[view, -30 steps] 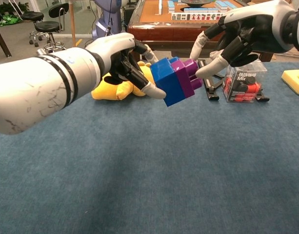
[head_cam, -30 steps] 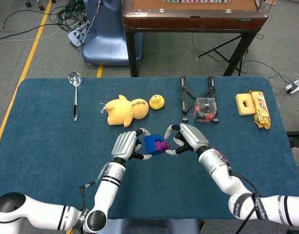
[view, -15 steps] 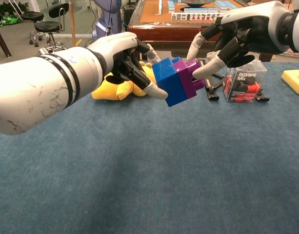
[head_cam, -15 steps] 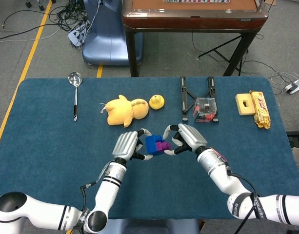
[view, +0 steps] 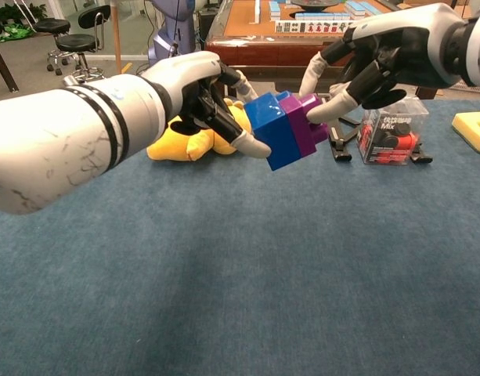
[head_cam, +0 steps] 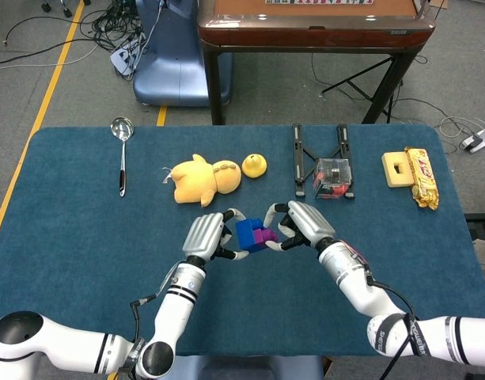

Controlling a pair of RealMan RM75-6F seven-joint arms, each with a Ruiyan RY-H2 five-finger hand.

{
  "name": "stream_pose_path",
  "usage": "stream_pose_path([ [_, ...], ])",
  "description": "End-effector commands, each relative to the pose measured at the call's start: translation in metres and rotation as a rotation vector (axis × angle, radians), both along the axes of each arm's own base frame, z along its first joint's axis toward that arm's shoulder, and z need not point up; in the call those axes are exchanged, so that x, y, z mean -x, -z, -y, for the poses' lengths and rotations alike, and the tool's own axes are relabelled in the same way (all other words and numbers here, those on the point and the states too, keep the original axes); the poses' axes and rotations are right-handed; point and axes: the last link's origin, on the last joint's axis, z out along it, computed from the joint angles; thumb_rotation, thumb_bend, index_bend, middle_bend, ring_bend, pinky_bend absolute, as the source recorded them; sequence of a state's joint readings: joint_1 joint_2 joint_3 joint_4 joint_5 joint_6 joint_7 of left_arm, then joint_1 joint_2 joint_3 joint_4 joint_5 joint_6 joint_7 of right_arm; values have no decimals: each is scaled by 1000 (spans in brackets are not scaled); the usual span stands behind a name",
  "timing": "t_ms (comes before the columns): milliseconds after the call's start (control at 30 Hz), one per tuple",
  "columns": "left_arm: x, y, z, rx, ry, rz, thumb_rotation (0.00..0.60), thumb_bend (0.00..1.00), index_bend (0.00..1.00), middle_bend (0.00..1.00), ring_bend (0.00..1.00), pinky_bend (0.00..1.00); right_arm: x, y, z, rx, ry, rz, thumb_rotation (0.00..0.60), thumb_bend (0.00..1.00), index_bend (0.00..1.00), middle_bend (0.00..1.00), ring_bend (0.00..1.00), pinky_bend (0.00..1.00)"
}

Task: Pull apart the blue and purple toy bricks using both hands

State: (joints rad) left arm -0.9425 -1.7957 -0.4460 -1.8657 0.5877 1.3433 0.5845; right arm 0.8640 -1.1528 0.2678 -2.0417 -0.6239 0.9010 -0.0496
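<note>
The blue brick [head_cam: 246, 233] and the purple brick [head_cam: 264, 236] are still joined, held above the blue table mat. My left hand [head_cam: 206, 236] grips the blue brick [view: 269, 133] from the left. My right hand [head_cam: 300, 224] reaches in from the right, with its thumb and a finger [view: 327, 110] against the purple brick [view: 306, 124]. In the chest view my left hand [view: 199, 92] hides the back of the blue brick, while my right hand [view: 388, 51] stays above and to the right of the purple one.
Behind the hands lie a yellow plush toy [head_cam: 201, 178] and a small yellow toy [head_cam: 254, 165]. A ladle [head_cam: 122, 152] lies far left. A black folding stand [head_cam: 321, 150], a clear box [head_cam: 333, 178], a beige block [head_cam: 398, 168] and a snack bar [head_cam: 422, 178] sit to the right.
My right hand has moved slightly left and its fingers have closed in on the purple brick. The joined bricks shifted a little to the right; the left hand keeps its grip.
</note>
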Motion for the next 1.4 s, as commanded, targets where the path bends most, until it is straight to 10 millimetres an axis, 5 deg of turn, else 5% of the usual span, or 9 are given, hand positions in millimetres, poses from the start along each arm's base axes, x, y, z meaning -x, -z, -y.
stream_pose_path([
  [33, 0, 0, 0, 2, -2, 3, 600, 272, 617, 1000, 1000, 1000, 0, 0, 0, 1, 0, 0, 600, 216, 531, 1000, 1000, 1000],
  [633, 9, 0, 0, 5, -13, 18, 600, 272, 618, 1000, 1000, 1000, 3, -1, -1, -2, 5, 13, 600, 274, 638, 1000, 1000, 1000],
  [1033, 34, 3, 1, -30, 4, -79, 600, 272, 617, 1000, 1000, 1000, 19, -15, -3, 19, 31, -1, 600, 273, 638, 1000, 1000, 1000],
  [1400, 54, 1, 10, -80, 120, -258, 600, 272, 611, 1000, 1000, 1000, 44, -7, -1, 157, -47, -365, 600, 264, 638, 1000, 1000, 1000],
])
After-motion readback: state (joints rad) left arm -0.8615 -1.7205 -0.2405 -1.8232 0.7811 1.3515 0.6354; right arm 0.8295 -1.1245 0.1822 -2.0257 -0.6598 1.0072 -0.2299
